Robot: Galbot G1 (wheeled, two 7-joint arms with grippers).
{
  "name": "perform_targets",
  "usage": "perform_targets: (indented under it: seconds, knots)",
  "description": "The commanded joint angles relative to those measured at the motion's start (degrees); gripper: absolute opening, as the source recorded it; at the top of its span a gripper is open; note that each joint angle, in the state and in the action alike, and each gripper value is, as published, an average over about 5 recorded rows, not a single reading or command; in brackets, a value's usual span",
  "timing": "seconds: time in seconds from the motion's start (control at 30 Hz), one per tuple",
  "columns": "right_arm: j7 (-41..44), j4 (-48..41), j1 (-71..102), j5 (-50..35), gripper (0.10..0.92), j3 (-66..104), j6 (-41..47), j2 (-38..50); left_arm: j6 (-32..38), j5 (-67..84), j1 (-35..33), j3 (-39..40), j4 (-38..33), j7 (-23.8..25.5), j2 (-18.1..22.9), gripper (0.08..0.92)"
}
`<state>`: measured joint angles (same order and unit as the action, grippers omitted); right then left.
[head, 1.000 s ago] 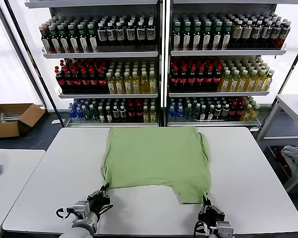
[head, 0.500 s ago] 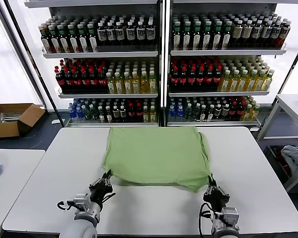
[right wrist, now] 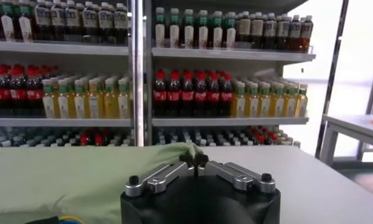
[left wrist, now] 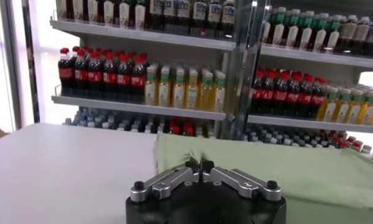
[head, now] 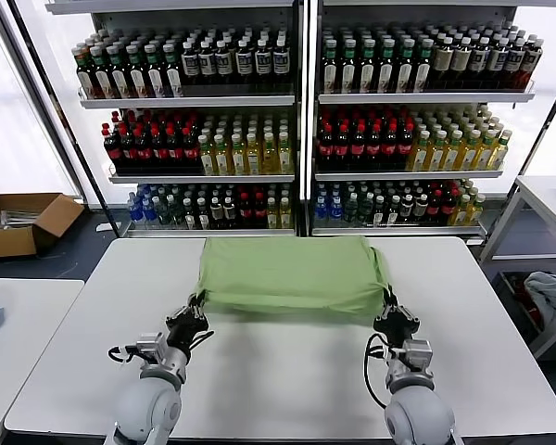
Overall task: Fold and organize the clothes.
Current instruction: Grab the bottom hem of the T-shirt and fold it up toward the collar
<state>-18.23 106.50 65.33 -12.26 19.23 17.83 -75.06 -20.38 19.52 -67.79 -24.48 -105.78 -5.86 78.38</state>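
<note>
The light green soft-fabric polo shirt (head: 292, 275) is limp and light in my judgement: it sags between my two holds and has no stiffness of its own, so it should follow wherever I carry its edge and will slump the moment I let go. It is not fragile and not slippery, but a thin pinch of cloth could slide out, so the corners of the near edge seem the right places to take it, one on each side, well apart, to keep the fold line straight. My left gripper (head: 191, 320) is clenched on the shirt's near left corner, and my right gripper (head: 389, 316) is clenched on its near right corner; both wrist views show the fingertips pressed together with green cloth at them. The shirt lies across the far middle of the white rectangular table (head: 287, 380), its near edge lifted and doubled toward the back, so it reads as a plain green band, faintly creased, with no collar, buttons or print showing from here.
</note>
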Motion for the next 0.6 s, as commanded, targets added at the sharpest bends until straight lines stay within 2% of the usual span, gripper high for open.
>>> perform_targets:
  seconds: [0.03,0.33,0.6]
  knots:
    - [0.3,-8.7,-10.8,-0.4,0.106,-2.4,0.5,0.2,0.3,0.7,6.0,0.3,6.0,-0.1,-0.3,0.084]
    - [1.2,-14.8,-15.3,-1.7,0.106,-4.6,3.1,0.1,-0.6,1.5,10.9,1.3,13.4,-0.5,0.2,0.084]
    - [2.3,-18.2,-15.8,-1.6,0.106,-5.6,4.7,0.2,-1.4,1.6,11.5,1.7,15.5,-0.4,0.8,0.084]
